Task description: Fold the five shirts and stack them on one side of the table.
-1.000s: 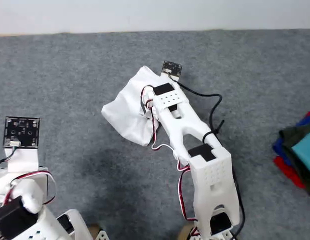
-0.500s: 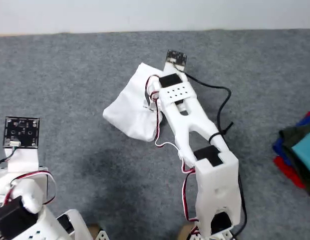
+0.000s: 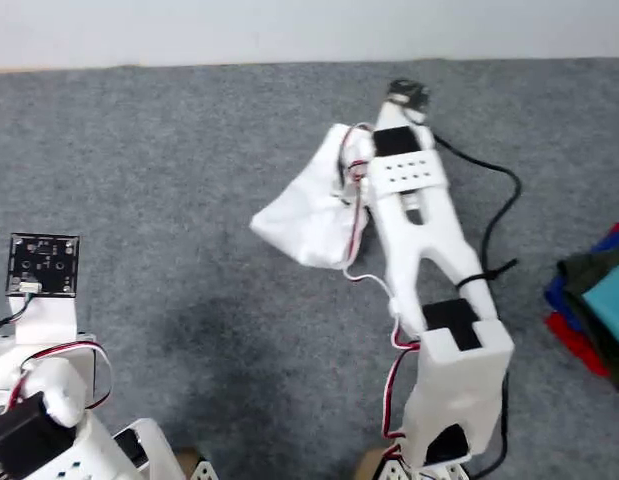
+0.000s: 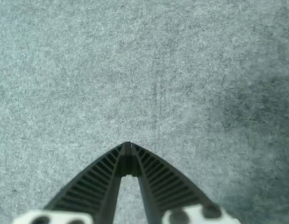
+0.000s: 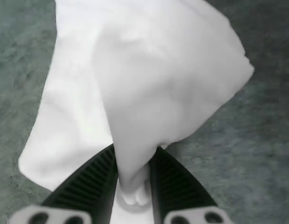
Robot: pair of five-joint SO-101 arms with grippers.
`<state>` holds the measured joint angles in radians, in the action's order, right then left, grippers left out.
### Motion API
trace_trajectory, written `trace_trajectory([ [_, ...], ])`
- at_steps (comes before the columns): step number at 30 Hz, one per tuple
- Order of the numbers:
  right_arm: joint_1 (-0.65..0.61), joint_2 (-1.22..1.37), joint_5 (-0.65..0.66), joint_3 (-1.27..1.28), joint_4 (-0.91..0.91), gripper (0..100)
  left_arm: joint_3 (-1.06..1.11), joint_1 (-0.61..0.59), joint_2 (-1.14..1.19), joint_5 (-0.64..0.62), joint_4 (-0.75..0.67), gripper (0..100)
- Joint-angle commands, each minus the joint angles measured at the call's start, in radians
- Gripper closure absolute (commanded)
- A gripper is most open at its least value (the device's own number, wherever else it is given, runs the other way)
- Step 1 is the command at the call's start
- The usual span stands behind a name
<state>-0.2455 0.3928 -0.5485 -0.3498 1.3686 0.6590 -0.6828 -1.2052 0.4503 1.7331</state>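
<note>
A white shirt [image 3: 311, 212] hangs bunched over the grey table near the middle back, held up by my right arm. My right gripper [image 5: 132, 175] is shut on a pinched fold of this white shirt [image 5: 144, 93], which spreads out beyond the fingers. In the high view the right arm stretches from the front edge toward the back, and its wrist covers the shirt's right side. My left gripper [image 4: 130, 151] is shut on nothing, its tips together above bare grey table [image 4: 144, 70]. The left arm stays at the front left corner in the high view.
A pile of folded shirts [image 3: 594, 310] in dark green, teal, blue and red lies at the right edge of the table. A pale wall strip runs along the table's back edge [image 3: 189, 66]. Grey table surface [image 3: 139, 200] lies open to the left of the white shirt.
My right arm has swung to the right and slightly back, carrying the white shirt with it. The left arm has not moved.
</note>
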Motion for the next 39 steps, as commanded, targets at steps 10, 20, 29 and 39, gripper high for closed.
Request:
trace_trajectory([
  [10, 0.197, -0.199, 0.135, -0.060, 0.088, 98.9, -0.010, -0.006, -0.008, 0.009, -0.011, 100],
  [20, 0.412, -0.272, 0.273, -0.060, 0.097, 98.9, -0.010, -0.006, -0.008, 0.009, -0.006, 100],
  [29, 0.570, -0.323, 0.377, -0.061, 0.088, 98.9, -0.004, -0.005, -0.008, 0.009, -0.005, 100],
  [39, 0.717, -0.410, 0.476, -0.061, 0.016, 98.9, -0.010, -0.006, -0.008, 0.008, -0.002, 100],
])
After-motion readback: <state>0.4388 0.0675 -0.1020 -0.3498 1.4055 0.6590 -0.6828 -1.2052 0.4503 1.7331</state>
